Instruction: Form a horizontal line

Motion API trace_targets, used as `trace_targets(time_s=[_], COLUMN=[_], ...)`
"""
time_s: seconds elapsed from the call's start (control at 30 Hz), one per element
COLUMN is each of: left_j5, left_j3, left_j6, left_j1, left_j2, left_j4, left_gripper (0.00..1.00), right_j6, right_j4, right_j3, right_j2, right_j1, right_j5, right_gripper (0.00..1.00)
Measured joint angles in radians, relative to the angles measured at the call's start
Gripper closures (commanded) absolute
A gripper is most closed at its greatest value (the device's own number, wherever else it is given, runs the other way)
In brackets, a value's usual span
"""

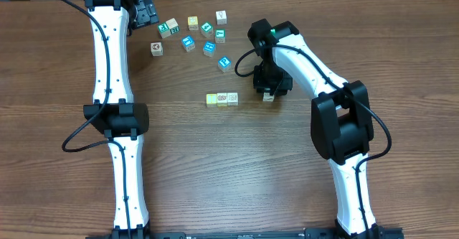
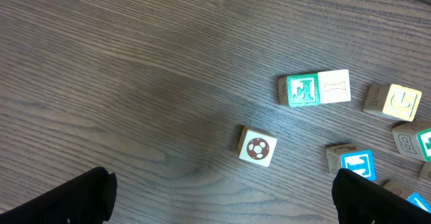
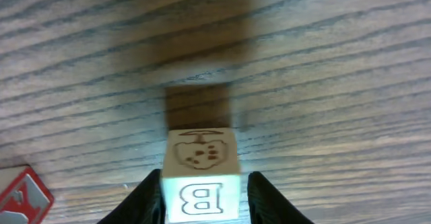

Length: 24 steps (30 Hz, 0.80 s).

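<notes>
1. The right tool (image 1: 267, 90) had a small cream-white wooden cube (image 3: 201, 158) between its two black fingers (image 3: 149, 198), but was not gripping it. The cube's near face bore a dark letter B, and its top face a brown speckled drawing.
2. Whether that cube rested on the brown wood-grain desk (image 1: 237, 167) or was just above it could not be told.
3. The row of cubes (image 1: 222, 98) lay near the right tool on its left, apart from that cube. It had a yellow-green cube (image 1: 211, 99) at the left end, then two cream-white cubes with dark marks. All three touched in a horizontal line.
4. The left tool (image 2: 222, 200) hovered at the far left of the desk, its fingers spread wide with nothing between them.
5. In the left wrist view, a cream cube with a brown ball print (image 2: 257, 147) stood alone. A green-faced cube (image 2: 301, 91) touched a cream cube with a bone outline (image 2: 335, 87).
6. Loose teal-faced cubes (image 1: 209, 48) were scattered beyond the row, well apart from it.
</notes>
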Motion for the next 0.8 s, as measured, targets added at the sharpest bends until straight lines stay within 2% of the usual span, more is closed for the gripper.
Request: trace_targets(time_s=[0.53,0.63,0.77,0.8], left_j5=[0.0,0.0,0.0,0.0], left_j3=[0.0,0.0,0.0,0.0], left_j6=[0.0,0.0,0.0,0.0], left_j1=[0.0,0.0,0.0,0.0], left_j2=[0.0,0.0,0.0,0.0], left_j4=[0.0,0.0,0.0,0.0], left_gripper=[0.0,0.0,0.0,0.0], right_j6=[0.0,0.002,0.003,0.003], right_j4=[0.006,0.007,0.007,0.009], right_j3=[-0.001,-0.001,-0.001,-0.001], right_j2=[0.0,0.0,0.0,0.0], right_j1=[0.0,0.0,0.0,0.0], right_j5=[-0.033,-0.036,-0.044,-0.044], right_gripper=[0.66,0.72,0.73,0.76])
